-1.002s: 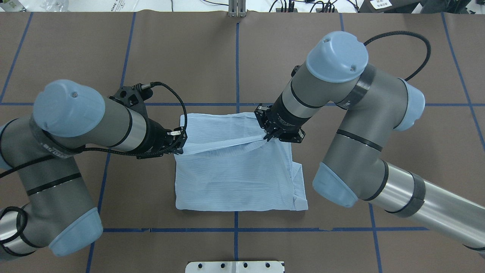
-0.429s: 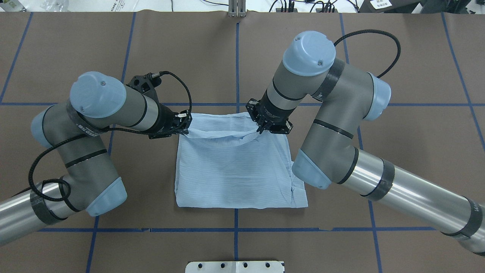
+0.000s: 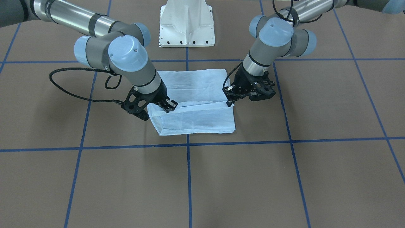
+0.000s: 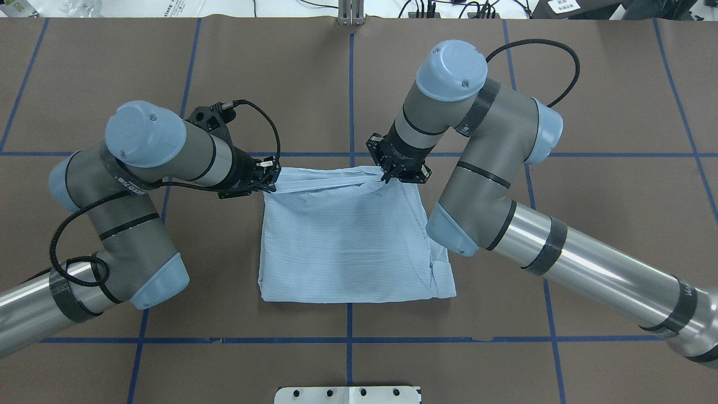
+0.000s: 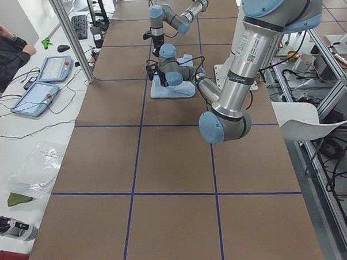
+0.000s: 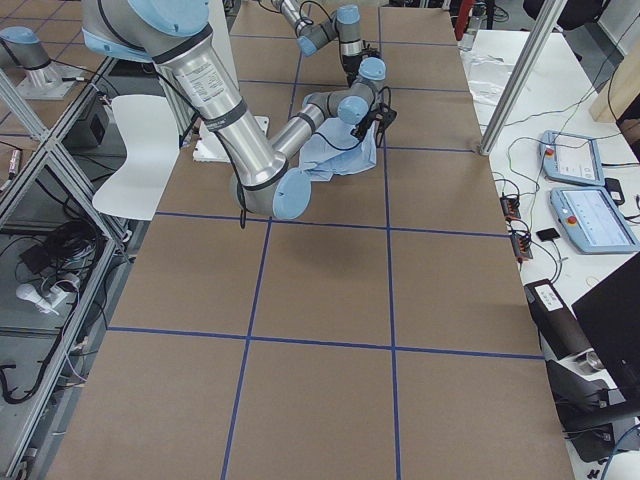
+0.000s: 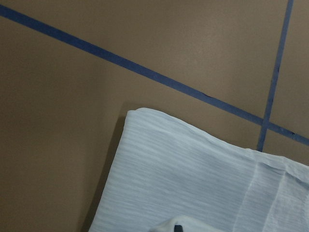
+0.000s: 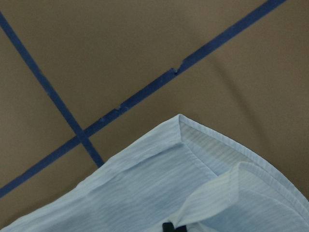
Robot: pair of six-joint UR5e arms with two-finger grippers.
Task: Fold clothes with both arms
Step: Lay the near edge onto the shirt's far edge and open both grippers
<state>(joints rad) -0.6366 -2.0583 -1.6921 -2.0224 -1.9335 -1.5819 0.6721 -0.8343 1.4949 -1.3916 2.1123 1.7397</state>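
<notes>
The light-blue striped shirt (image 4: 348, 247) lies folded into a rectangle on the brown table, also seen as shirt (image 3: 196, 122). Its top layer's edge is pulled taut in a band between my two grippers, near the shirt's far edge. My left gripper (image 4: 270, 182) is shut on the band's left end, and shows as the left gripper (image 3: 228, 102) on the front view's right. My right gripper (image 4: 387, 177) is shut on the other end, right gripper (image 3: 169, 107). Each wrist view shows a shirt corner (image 7: 193, 179) (image 8: 159, 193) over the table.
Blue tape lines (image 4: 350, 101) grid the brown table cover. The white pedestal base (image 3: 186, 25) stands behind the shirt on the robot's side. A person (image 5: 3, 51) sits at a side desk with tablets (image 5: 42, 84). A white chair (image 5: 305, 121) stands beside the table.
Both grippers have carried the held shirt edge away from the robot, closer to the shirt's far edge, so more of the folded cloth lies flat.
</notes>
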